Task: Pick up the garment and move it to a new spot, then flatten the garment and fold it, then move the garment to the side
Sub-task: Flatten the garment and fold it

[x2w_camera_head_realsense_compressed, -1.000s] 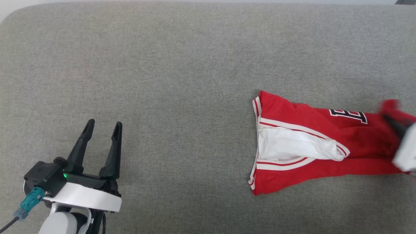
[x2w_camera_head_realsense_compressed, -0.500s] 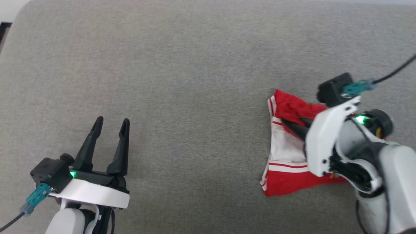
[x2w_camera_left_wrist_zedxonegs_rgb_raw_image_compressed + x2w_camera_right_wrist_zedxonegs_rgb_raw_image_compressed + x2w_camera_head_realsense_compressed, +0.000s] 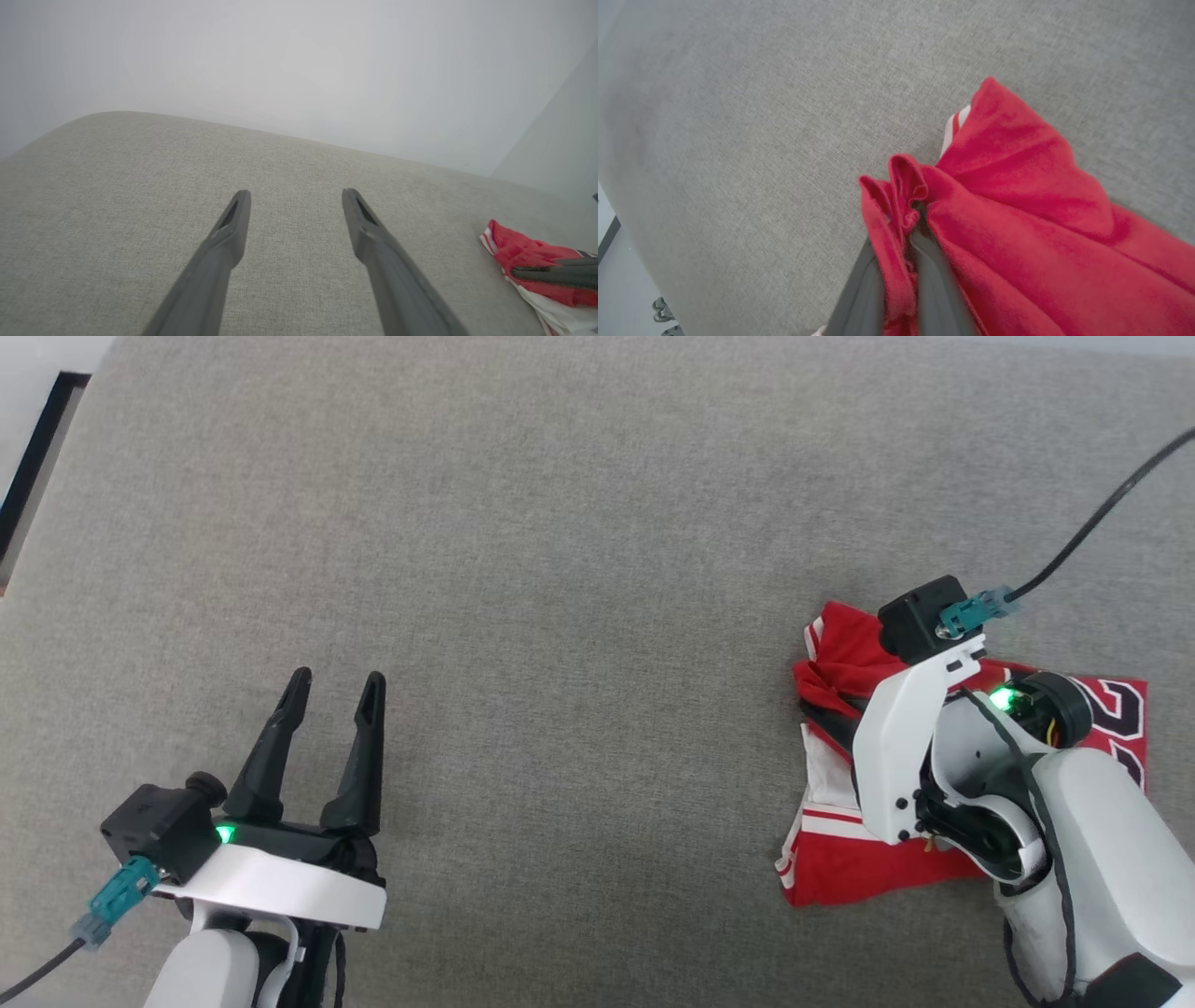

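Since it's thin, floppy jersey cloth, the garment (image 3: 840, 877) will probably sag and slip out of shape; it sits bunched on the right of the cushion (image 3: 560, 569), right gripper (image 3: 916, 224) clamped on a red fold; left gripper (image 3: 337, 678) spread apart, empty; I'd grab hem corners.

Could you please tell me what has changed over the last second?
The right gripper, shut on the garment, has swung in from the right and drawn its red end leftward over the rest, doubling it over. The left gripper stayed open and idle above the grey cushion; the head camera also shifted.
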`<state>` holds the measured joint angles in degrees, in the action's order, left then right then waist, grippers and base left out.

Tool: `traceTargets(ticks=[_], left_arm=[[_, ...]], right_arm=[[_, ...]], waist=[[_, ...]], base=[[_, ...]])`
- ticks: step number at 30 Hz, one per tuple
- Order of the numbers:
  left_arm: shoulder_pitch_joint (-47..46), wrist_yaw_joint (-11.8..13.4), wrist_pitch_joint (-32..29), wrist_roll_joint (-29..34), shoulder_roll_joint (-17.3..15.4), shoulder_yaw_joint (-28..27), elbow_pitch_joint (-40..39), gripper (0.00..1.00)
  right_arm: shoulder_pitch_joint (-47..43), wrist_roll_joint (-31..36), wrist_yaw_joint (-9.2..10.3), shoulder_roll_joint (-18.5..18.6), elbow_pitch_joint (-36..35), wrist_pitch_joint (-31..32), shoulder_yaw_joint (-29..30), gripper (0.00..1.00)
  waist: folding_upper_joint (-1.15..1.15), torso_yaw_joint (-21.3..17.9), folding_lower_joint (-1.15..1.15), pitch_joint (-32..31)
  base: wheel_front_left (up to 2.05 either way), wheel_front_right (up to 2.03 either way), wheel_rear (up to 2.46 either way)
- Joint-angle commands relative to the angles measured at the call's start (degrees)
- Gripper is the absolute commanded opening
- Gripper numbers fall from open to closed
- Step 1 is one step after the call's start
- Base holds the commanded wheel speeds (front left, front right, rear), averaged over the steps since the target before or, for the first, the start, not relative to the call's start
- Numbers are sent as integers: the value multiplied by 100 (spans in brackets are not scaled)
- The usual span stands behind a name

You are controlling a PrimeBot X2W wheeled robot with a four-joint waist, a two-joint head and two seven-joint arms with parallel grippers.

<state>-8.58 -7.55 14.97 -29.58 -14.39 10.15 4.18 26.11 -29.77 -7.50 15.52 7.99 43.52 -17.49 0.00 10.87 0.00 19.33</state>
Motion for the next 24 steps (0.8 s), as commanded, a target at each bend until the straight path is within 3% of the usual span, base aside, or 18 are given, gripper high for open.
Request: traceTargets(ticks=[1, 2, 3, 15, 24], left_arm=[[15, 14, 27, -58, -13, -28, 10, 100], [35, 14, 27, -62, -25, -44, 19, 100], [56, 14, 27, -72, -36, -57, 22, 100], [333, 14, 27, -264, -120, -44, 4, 100], [434, 14, 27, -421, -171, 30, 180, 100]], right_arm=[[-63, -54, 2, -18, 80, -103, 2, 33], [-57, -96, 2, -36, 77, -186, 28, 60], [-40, -108, 2, -27, 43, -269, 31, 100], [-315, -327, 1, 377, -604, -1029, 541, 100], [-728, -436, 1, 812, 48, -2962, 597, 100]], waist=[[0, -40, 0, -49], [0, -66, 0, -80], [0, -96, 0, -115], [0, -618, 0, -619], [0, -891, 0, -858]], base=[[0, 0, 0], [0, 0, 0], [0, 0, 0], [0, 0, 0], [0, 0, 0]])
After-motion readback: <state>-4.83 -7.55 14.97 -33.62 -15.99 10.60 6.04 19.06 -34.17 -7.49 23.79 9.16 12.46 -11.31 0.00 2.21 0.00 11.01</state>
